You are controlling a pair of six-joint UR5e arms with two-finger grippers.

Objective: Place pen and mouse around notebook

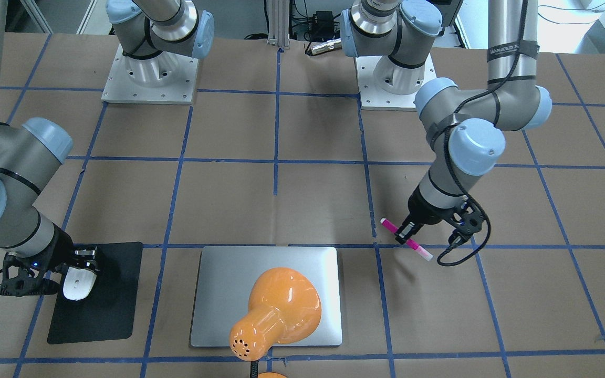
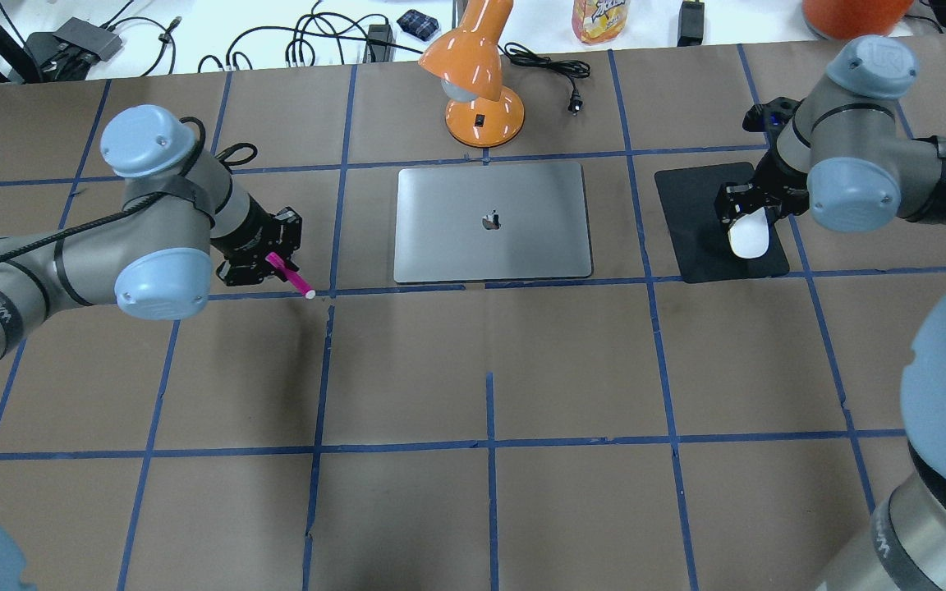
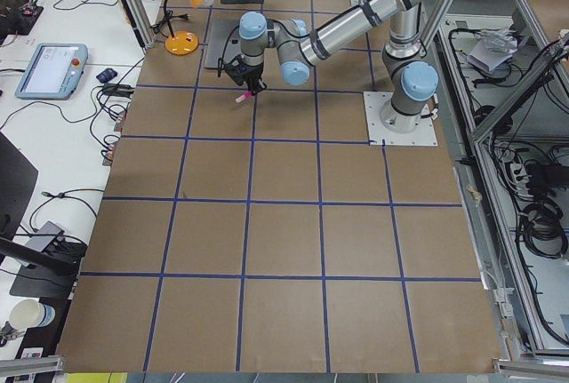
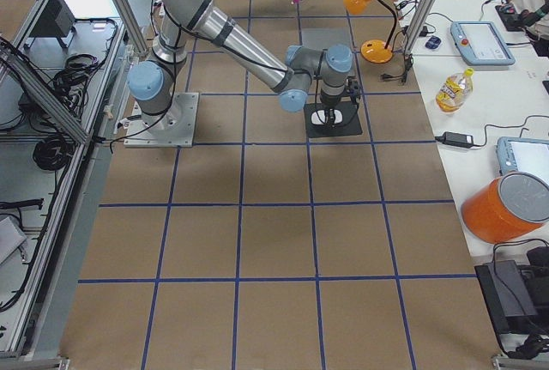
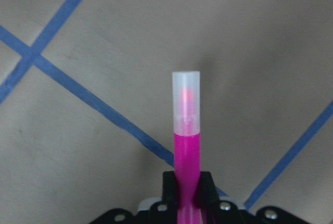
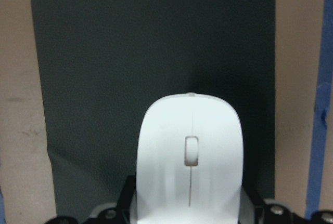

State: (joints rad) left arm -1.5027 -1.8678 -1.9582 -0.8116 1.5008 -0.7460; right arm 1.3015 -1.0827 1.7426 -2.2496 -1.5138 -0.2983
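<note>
Both loaded: left gripper [image 2: 269, 264] pinches pen [image 2: 292, 277], tilted, near notebook [image 2: 493, 222]; right gripper [image 2: 748, 215] clamps mouse [image 2: 750, 238] over black mat [image 2: 691, 213] opposite; risk: pen released tilted may bounce/roll away, and mouse, held by its rear only, may slip fwd.

overhead: from behind, down | front: opposite, steep | wrists: close | shared: notebook [image 2: 522, 246]

Front view: orange lamp [image 1: 281, 307] hides part of the notebook [image 1: 223, 294]
</note>
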